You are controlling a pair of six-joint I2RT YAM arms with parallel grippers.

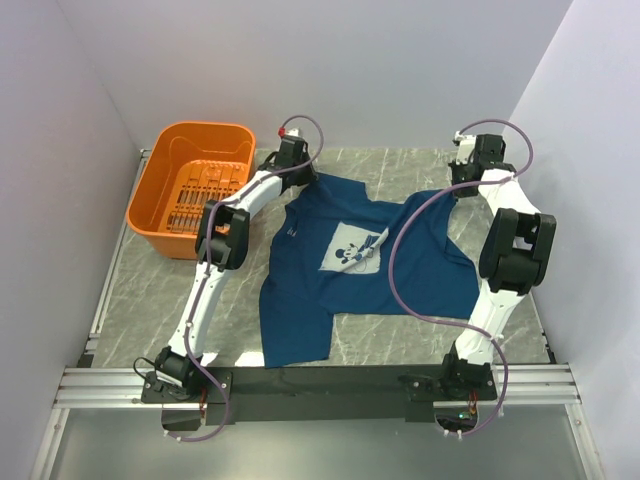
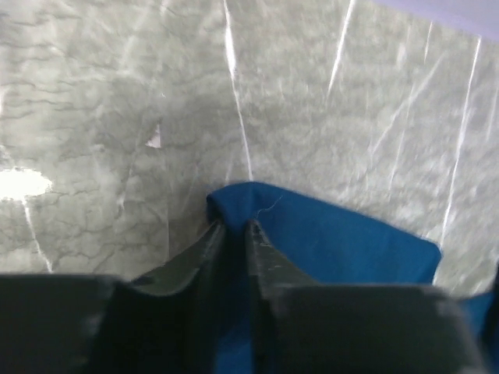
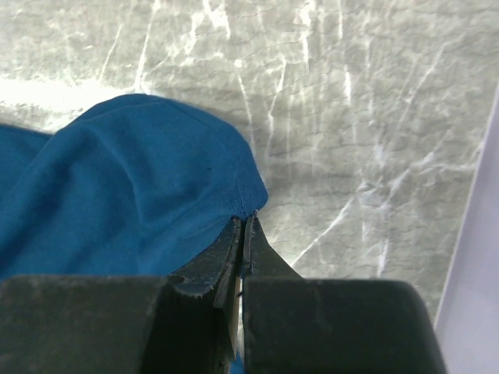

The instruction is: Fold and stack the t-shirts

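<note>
Navy t-shirt lies spread mid-frame on the marble counter, print up. Grasping step: left jaws pinch nearly closed on its upper-left corner, right jaws clamp the upper-right. Next probably needs an even lift to fold.

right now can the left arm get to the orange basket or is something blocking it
Probably yes. The orange basket sits right beside that arm with nothing between. But the left gripper is closed on a corner of the t-shirt, so it must let go first or drag the shirt.
</note>
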